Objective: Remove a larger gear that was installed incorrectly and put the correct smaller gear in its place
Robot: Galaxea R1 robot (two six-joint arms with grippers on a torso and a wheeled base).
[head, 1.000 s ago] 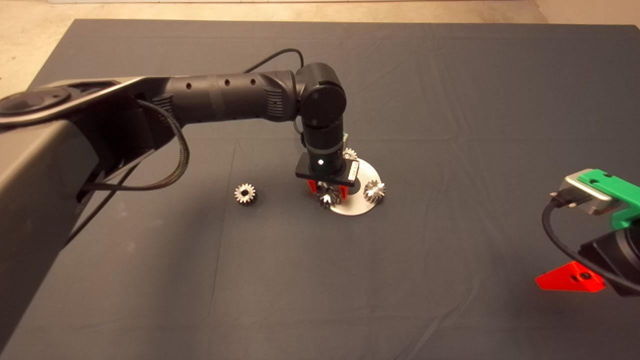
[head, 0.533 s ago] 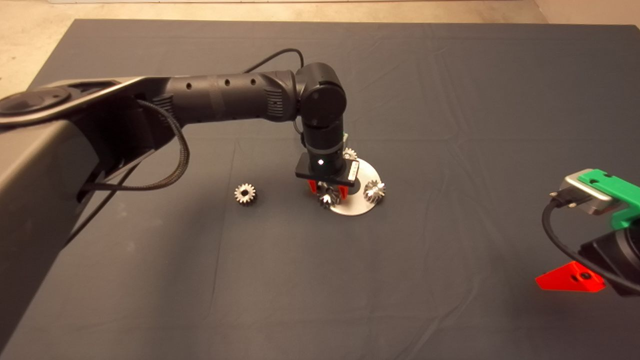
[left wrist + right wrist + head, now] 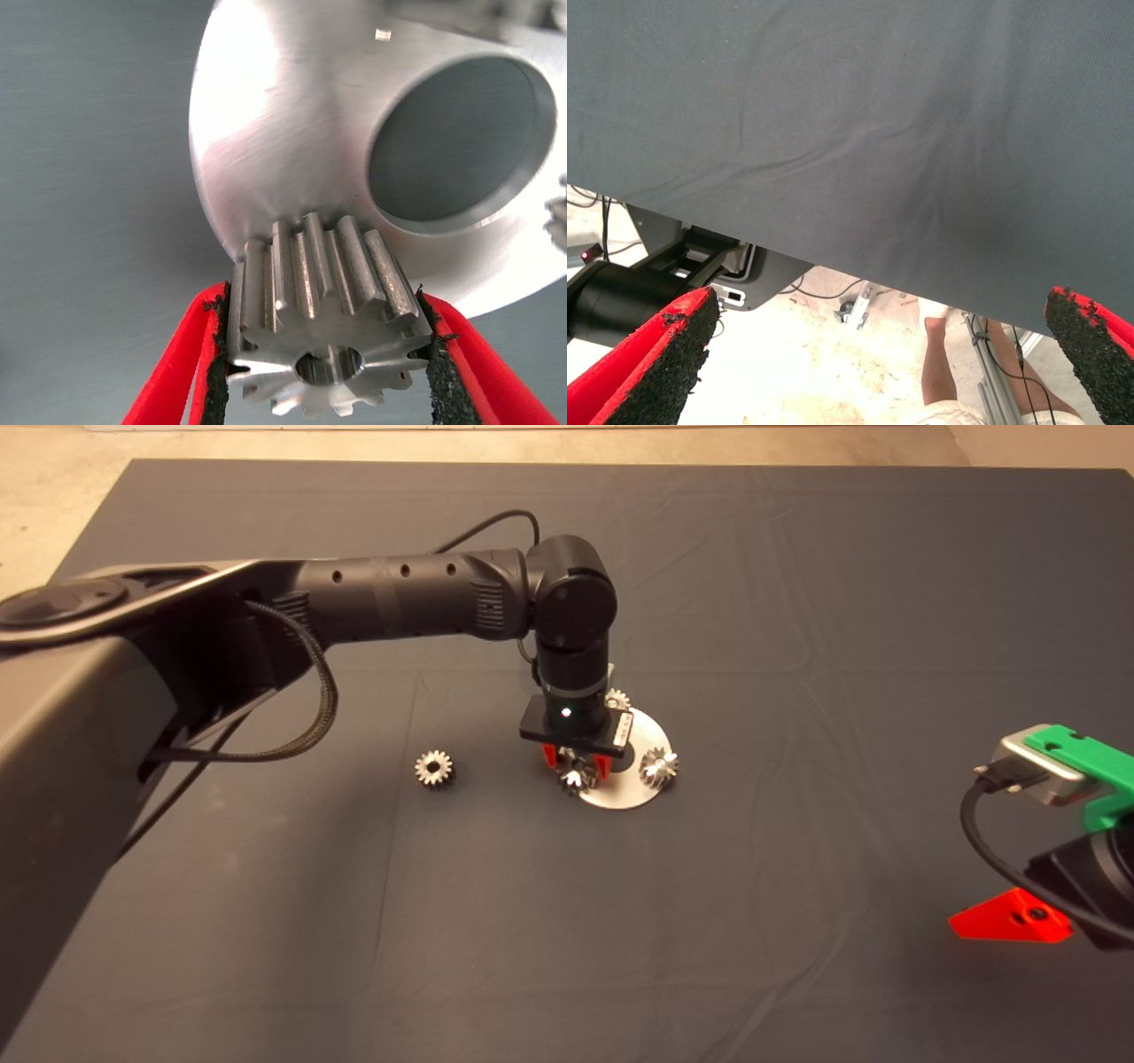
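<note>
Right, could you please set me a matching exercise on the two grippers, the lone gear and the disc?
Things:
1. left gripper
2. loose gear
3. silver disc
4. right gripper

States:
A. lies alone on the mat, apart from the disc
B. fingers open, parked at the head view's lower right edge
C. fingers shut on the held gear at the disc's edge
D. has a wide round hole

Pairs: 1-C, 2-A, 3-D, 4-B
</note>
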